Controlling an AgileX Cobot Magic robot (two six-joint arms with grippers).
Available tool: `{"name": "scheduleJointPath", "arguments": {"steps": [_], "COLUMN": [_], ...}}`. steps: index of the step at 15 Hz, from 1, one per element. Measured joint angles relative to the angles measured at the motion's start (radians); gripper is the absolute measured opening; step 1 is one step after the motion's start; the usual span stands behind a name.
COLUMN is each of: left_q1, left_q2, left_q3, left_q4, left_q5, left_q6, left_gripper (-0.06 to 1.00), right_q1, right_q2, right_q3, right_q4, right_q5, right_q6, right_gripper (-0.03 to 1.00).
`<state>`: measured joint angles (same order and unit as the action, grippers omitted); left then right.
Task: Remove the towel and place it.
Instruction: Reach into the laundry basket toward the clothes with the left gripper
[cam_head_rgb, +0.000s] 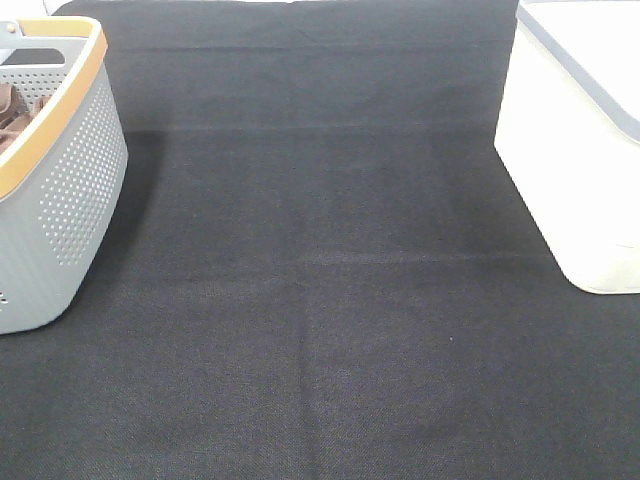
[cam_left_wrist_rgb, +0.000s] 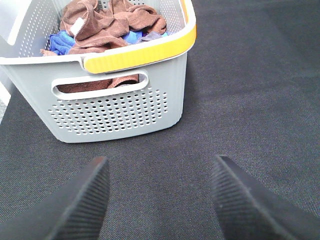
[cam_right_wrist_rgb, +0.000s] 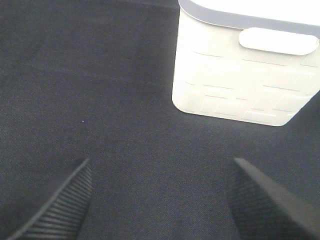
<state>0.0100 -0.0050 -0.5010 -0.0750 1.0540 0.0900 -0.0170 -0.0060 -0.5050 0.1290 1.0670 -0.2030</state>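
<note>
A reddish-brown towel with a small white tag lies bunched on top of the pile in the grey perforated basket. A bit of brown cloth shows in the basket at the left edge of the exterior view. My left gripper is open and empty above the dark mat, short of the basket's handle side. My right gripper is open and empty above the mat, short of the white bin. Neither gripper shows in the exterior view.
Blue cloths and more brown cloth lie under the towel. The basket has a yellow-orange rim. The white bin with a grey rim stands at the right. A dark mat covers the table.
</note>
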Motion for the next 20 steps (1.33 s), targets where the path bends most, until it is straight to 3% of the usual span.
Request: {"name": "scheduleJointPath", "arguments": {"steps": [20], "left_q1": [0.000], "left_q2": [0.000], "left_q3": [0.000], "left_q4": [0.000], "left_q5": [0.000], "left_q6": [0.000], "left_gripper": [0.58], "right_q1": [0.000], "right_q2": [0.000], "right_q3": [0.000], "right_q4": [0.000], "right_q5": [0.000], "right_q6": [0.000], "right_gripper": [0.71]}}
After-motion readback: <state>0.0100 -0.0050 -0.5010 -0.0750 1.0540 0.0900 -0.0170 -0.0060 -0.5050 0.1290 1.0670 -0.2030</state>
